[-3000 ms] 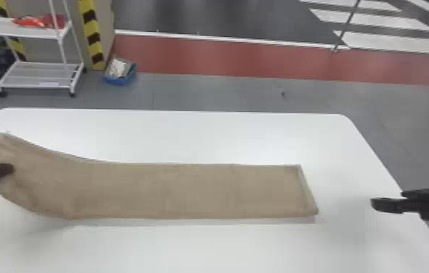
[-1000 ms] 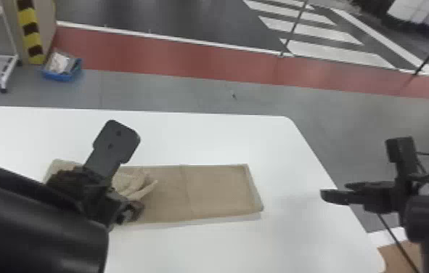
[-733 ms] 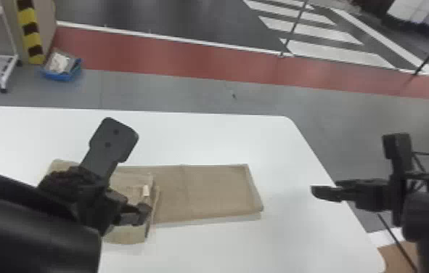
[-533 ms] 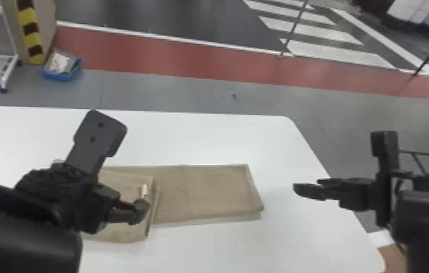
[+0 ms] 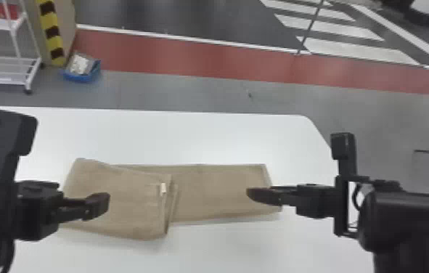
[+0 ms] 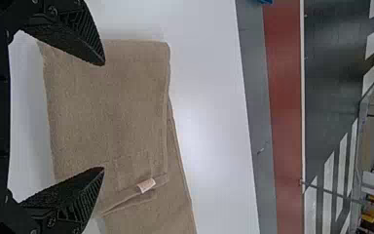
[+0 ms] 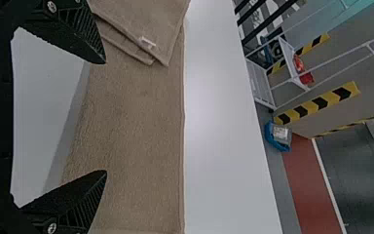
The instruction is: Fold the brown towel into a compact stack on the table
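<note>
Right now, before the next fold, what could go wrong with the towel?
The folded flap lies skewed, its near edge past the layer below; folding over it could give a crooked stack.
The flap's edge by the white label is fanned into separate layers, so a fold there might bunch.
The right gripper has its jaws open above the towel's flat right end; closing too high could catch only part of the layers.

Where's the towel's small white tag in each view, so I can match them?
Head view: white tag left of centre, at the folded flap's right edge.
Left wrist view: tag at the flap's end, ahead of the left gripper.
Right wrist view: tag near the flap's corner.
Shared landmark: red floor strip beyond the table.
</note>
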Controlling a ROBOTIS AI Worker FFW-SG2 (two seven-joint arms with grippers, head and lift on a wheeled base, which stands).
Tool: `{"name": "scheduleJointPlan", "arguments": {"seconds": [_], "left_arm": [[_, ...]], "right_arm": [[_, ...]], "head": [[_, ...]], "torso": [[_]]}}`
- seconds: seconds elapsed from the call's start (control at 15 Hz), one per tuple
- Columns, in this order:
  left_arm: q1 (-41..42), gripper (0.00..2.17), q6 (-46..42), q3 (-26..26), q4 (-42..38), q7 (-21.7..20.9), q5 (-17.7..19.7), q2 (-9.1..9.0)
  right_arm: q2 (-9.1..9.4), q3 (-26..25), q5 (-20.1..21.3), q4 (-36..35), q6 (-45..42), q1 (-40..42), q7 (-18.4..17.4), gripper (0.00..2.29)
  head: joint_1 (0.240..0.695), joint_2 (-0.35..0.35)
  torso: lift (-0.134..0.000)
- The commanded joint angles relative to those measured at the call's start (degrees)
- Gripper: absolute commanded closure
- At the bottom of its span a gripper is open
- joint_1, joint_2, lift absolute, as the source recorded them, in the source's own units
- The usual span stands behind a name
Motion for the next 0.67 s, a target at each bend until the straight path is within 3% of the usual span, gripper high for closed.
{"name": "scheduleJointPlan", "arguments": {"seconds": [0.0, 0.13, 0.27, 0.4, 0.6], "left_arm": [[2.4, 0.13, 0.2, 5.8, -1.6, -0.6, 2.6, -0.32], [3.6, 0.14, 0.2, 10.9, -2.0, -0.7, 5.6, -0.32], [4.2, 0.14, 0.2, 14.4, -1.8, 0.2, 8.1, -0.32], [4.7, 0.14, 0.2, 15.4, -1.7, 0.2, 8.4, -0.32], [5.2, 0.14, 0.2, 16.4, -1.7, -0.1, 9.0, -0.32]], "right_arm": [[1.65, 4.6, 0.4, -0.5, -1.0, -0.8, -1.2, 0.10], [1.65, 9.9, 2.7, -0.8, -9.4, -0.8, -2.4, 0.13], [0.85, 17.9, 12.4, -0.7, -20.1, -1.9, -2.4, 0.14], [-1.52, 25.1, 19.5, -0.4, -21.7, -4.1, -1.7, 0.14], [-5.47, 32.7, 29.0, 2.4, -37.4, -4.9, -0.1, 0.14]], "head": [[0.695, -0.167], [0.695, -0.113], [0.695, -0.023], [0.695, 0.035], [0.695, 0.088]], "torso": [[-0.124], [-0.124], [-0.124], [-0.124], [-0.124]]}}
